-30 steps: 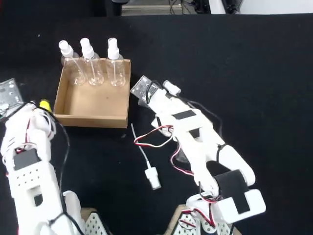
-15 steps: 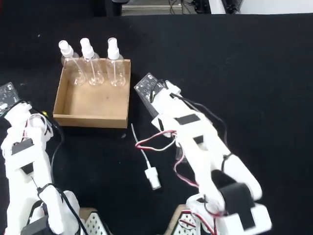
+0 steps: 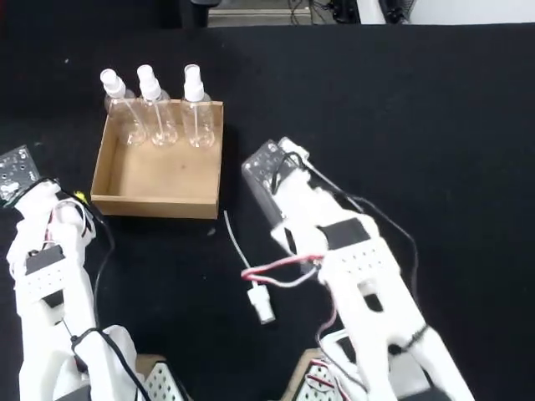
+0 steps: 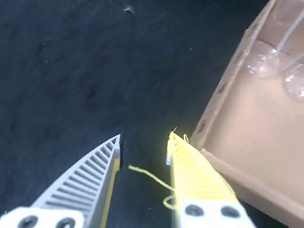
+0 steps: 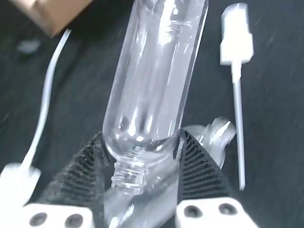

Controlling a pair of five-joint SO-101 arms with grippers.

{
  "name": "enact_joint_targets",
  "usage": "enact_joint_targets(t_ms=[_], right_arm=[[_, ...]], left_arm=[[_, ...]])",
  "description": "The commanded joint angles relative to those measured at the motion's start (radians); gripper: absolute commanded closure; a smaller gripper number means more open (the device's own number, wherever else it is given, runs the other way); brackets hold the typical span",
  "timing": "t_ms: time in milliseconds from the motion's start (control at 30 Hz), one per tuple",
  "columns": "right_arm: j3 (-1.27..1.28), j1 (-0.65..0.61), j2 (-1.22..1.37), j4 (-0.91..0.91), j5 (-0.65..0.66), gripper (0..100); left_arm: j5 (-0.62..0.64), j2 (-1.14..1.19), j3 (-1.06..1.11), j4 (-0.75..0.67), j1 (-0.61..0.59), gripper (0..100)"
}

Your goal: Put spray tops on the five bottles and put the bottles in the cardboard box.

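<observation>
Right gripper [image 5: 141, 140] clamps clear uncapped plastic bottle [image 5: 152, 80] beside brown cardboard box [image 3: 155, 205]; smooth wall, slip risk. Left gripper [image 4: 144, 137] parted, empty.

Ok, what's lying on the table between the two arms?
A loose spray top, its thin tube pointing toward the cardboard box, on bare black cloth, seen in the high view.

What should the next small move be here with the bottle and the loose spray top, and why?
Probably carry the held bottle left with the right gripper, toward the middle in front of the box. The right gripper is shut on an uncapped bottle, while the left one is open and empty beside the cardboard box, where three capped bottles stand.
</observation>
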Motion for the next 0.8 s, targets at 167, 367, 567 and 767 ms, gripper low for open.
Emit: enact_joint_targets(t_ms=[167,367,567,767], right_arm=[[-0.025,-0.253,-0.265,0.247,0.21,94.1],[0.041,-0.407,-0.259,0.157,0.206,94.2],[0.074,-0.546,-0.096,0.055,0.206,93.2],[0.041,-0.569,-0.021,0.035,0.127,69.1]], left_arm=[[-0.123,-0.034,-0.179,0.272,0.01,84],[-0.227,-0.043,-0.326,0.555,-0.05,84],[-0.282,-0.043,-0.346,0.631,-0.087,84],[-0.282,-0.043,-0.302,0.655,-0.048,84]])
